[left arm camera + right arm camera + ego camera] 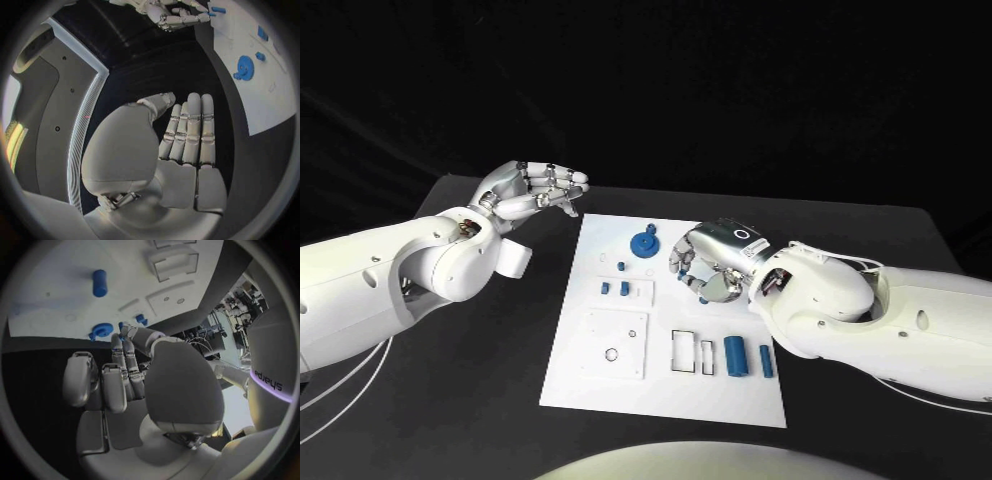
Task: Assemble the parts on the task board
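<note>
My left hand (531, 190) is parked over the black table (473, 400), just off the board's (589, 380) far left corner. Fingers are held out nearly straight with nothing in them, and it isn't touching the board. From my left wrist cam the fingers (189, 131) lie side by side over bare table.

My right hand (708, 262) is over the right side of the board, about halfway down its length, fingers curled downward toward the surface. There's a small blue part pinched in there; the fingertips show in the head view, and the right wrist cam just shows the fingers (122, 371) bent in close together near the board's edge.

Parts-wise: the blue gear (643, 243) sits near the far edge of the board, middle-ish. Two small blue pegs (615, 288) stand in the raised block on the left side. Two blue cylinders (749, 357) lie side by side near the near right corner, just beside an open rectangular slot (684, 351). A square plate (613, 343) with a ring hole sits toward the near left corner.
</note>
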Controlling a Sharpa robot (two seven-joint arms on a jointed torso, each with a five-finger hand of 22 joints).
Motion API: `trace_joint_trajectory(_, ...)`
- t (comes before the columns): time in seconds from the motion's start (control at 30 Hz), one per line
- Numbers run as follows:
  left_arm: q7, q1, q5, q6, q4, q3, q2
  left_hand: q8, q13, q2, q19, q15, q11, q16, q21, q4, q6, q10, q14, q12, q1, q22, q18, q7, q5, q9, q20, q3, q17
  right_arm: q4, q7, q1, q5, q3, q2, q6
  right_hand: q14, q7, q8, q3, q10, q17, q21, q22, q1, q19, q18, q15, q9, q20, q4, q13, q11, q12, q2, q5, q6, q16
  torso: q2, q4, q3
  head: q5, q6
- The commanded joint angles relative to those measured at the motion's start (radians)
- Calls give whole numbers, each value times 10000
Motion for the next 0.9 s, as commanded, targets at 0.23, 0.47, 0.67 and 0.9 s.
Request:
trace_joint_trajectory(0.23, 24, 6, 23, 185, -30, 6, 134, -20, -11, 101, -22, -31, 52, -44, 46, -63, 59, -57, -3, 8, 3, 16, 118, 13, 47, -15, -19, -22, -12, -45, 297, -343, 120, 0, 842, 7, 511, -4, 43, 301, 524, -28, -24, 1364, 96, 33, -42, -92, 15, -22, -213, 434, -448, 35, 220, 71, 91, 45, 4, 4, -11, 358, -80)
trace_joint_trajectory(0.47, 3, 7, 23, 170, -73, 4, 200, -20, -11, 101, -22, -31, 52, -44, 46, -63, 59, -57, -3, 8, 3, 16, 118, 13, 47, -15, -19, -22, -12, -361, 432, -828, 192, -4, 1378, 2, 510, 0, 37, 312, 515, -32, -57, 1355, 81, 17, -34, -91, 15, -22, -211, 436, -446, 26, 228, 71, 83, 44, 5, 1, -4, 633, -183)
trace_joint_trajectory(0.67, -3, 8, 23, 165, -88, 3, 242, -19, -15, 97, -31, -28, 55, -56, 45, -68, 62, -69, -6, 5, -6, 18, 116, 14, 46, -16, -17, -27, -17, -597, 443, -1058, 184, -12, 1623, -25, 510, 0, 34, 320, 511, -33, -65, 1353, 78, 13, -33, -91, 15, -22, -212, 438, -445, 22, 233, 72, 78, 45, 9, 1, -3, 839, -297)
trace_joint_trajectory(0.9, -10, 8, 23, 160, -104, 2, 265, -19, -15, 97, -31, -28, 55, -56, 45, -68, 62, -69, -6, 5, -6, 18, 116, 14, 46, -16, -17, -27, -17, -750, 427, -1174, 166, -24, 1739, -47, 510, 0, 33, 324, 509, -37, -71, 1352, 76, 10, -31, -90, 15, -22, -216, 439, -445, 20, 234, 71, 76, 43, 13, -1, -10, 918, -373)
